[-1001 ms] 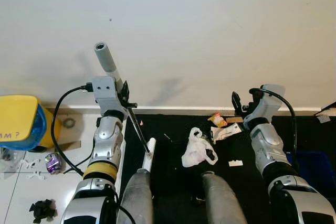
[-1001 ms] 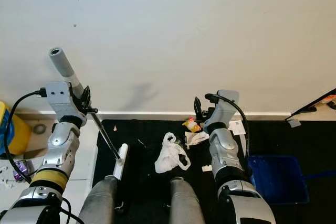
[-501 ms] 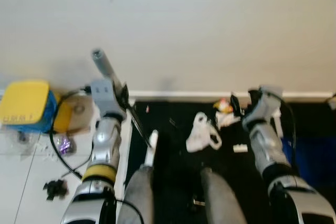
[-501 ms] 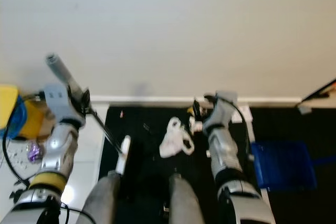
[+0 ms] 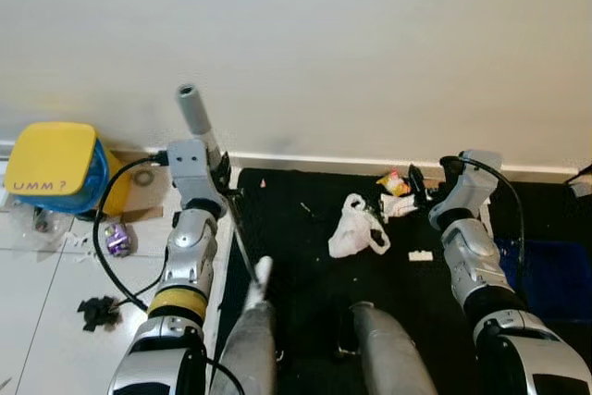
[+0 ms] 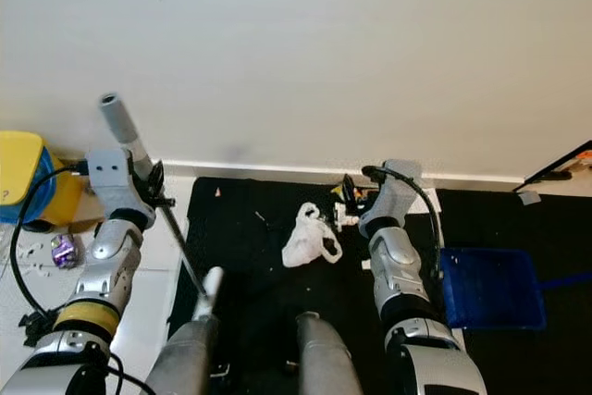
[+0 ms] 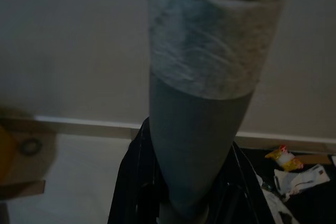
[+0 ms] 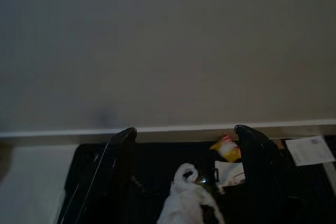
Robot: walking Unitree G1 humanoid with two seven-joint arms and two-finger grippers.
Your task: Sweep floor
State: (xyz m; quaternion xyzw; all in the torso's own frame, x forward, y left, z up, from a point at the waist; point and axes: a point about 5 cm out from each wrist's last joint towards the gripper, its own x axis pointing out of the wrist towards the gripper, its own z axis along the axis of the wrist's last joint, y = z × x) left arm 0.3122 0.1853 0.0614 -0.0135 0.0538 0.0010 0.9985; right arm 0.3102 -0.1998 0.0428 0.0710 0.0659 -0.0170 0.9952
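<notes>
The left gripper (image 5: 220, 176) is raised on the left, its jaws clamped on the grey broom handle (image 5: 192, 110), whose capped end points up toward the wall (image 5: 370, 34); below the grip a thin dark rod (image 5: 238, 238) slants down and to the right to a white piece (image 5: 258, 277) near the robot's left leg (image 5: 250, 349). In the left wrist view the handle (image 7: 202, 103) rises thick and close, wrapped in pale cloth higher up. The right gripper (image 5: 418, 182) is held forward on the right with its jaws apart and nothing between them, above the far edge of a black mat (image 5: 305, 256) that runs along the white baseboard (image 5: 314, 163). On the mat lies a crumpled white plastic bag (image 5: 359, 228), with a yellow wrapper (image 5: 395, 183) and white paper scraps (image 5: 400, 204) just beyond it near the baseboard. A blue dustpan (image 6: 488, 288) lies on the mat to the right. On the pale tiled floor (image 5: 55, 321) to the left stand a yellow and blue container (image 5: 54, 166), a small purple wrapper (image 5: 117, 239) and a black scrap (image 5: 96, 312).
</notes>
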